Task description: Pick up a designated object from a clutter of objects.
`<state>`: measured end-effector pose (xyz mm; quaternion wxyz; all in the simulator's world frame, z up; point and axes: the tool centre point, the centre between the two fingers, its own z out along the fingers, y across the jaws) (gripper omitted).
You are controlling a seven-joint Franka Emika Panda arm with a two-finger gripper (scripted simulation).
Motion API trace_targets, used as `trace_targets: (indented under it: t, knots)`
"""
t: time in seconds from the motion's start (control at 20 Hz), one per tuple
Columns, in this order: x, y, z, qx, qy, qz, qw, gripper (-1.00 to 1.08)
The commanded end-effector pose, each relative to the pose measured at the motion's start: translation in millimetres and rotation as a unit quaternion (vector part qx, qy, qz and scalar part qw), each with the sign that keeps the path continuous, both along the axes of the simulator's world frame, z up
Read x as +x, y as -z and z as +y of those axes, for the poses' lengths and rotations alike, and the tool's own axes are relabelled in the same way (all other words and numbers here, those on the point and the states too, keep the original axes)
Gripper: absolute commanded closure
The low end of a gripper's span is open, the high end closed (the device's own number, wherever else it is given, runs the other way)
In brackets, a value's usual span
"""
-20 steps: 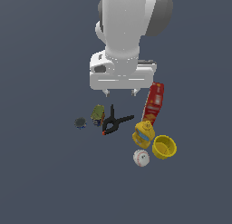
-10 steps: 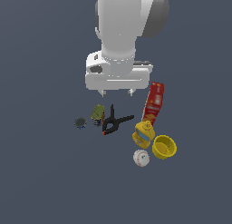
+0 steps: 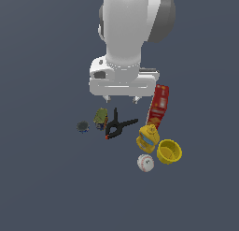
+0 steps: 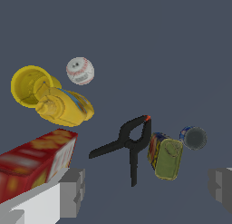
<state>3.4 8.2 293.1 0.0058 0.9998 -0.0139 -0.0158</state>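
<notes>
One white baseball (image 3: pixel 145 163) with red stitching lies alone on the table (image 3: pixel 46 188), just beside the yellow cup (image 3: pixel 169 151) and the yellow bottle (image 3: pixel 148 137). Next come the red box (image 3: pixel 158 105) and the black clamp (image 3: pixel 117 126). Up above the clamp, the gripper (image 3: pixel 125 100) hangs wide apart, holding nothing.

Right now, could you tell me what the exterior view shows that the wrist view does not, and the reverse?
Only the exterior view shows the white arm body hanging above the clutter and the red box at full height. Only the wrist view shows the two finger pads of the tool up close, spread apart with nothing between them. Both share the baseball, yellow cup, yellow bottle, black clamp, green can and small dark piece.
</notes>
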Motion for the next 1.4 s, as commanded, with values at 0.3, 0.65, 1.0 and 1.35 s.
trace_targets:
  t: [0.3, 0.65, 1.0, 1.35]
  knots:
    - [19, 14, 10, 0.001, 0.076, -0.002, 0.9971, -0.92]
    - [40, 32, 21, 0.001, 0.160, -0.004, 0.9872, -0.92]
    - [60, 52, 32, 0.000, 0.242, -0.005, 0.9702, -0.92]
    - [78, 73, 45, 0.000, 0.323, -0.007, 0.9462, -0.92]
